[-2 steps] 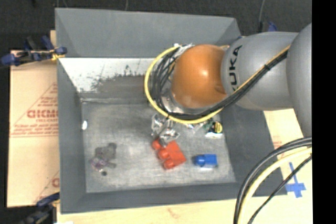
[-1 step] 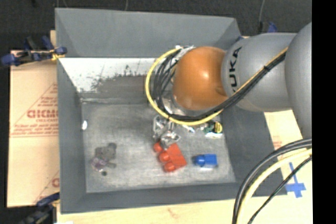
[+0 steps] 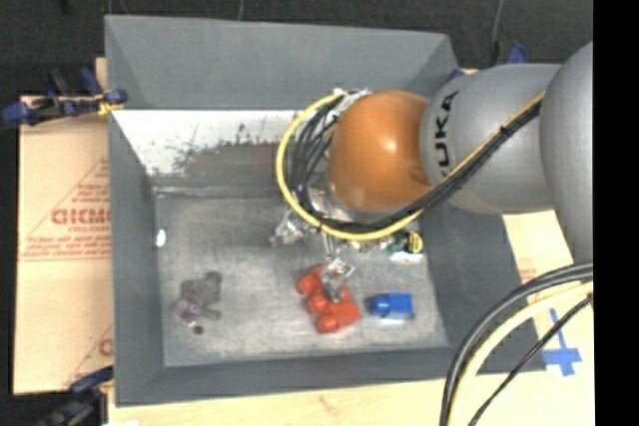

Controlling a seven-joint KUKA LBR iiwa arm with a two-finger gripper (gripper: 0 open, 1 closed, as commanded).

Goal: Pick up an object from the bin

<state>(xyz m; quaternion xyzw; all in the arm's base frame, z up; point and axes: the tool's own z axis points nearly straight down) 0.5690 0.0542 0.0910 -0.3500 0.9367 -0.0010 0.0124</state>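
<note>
Orange wrist cover (image 3: 374,150) looms; how wide my gripper (image 3: 337,280) stands, I cannot tell. I'd centre on the red lump (image 3: 327,307), clear of the blue block (image 3: 391,305).

A small blue block (image 3: 390,305) lies at the front right; a grey and purple lump (image 3: 200,297) (kind unclear) lies well apart, at the left.

Red lump (image 3: 327,307), blue block (image 3: 391,305), grey bin (image 3: 235,249)
</note>
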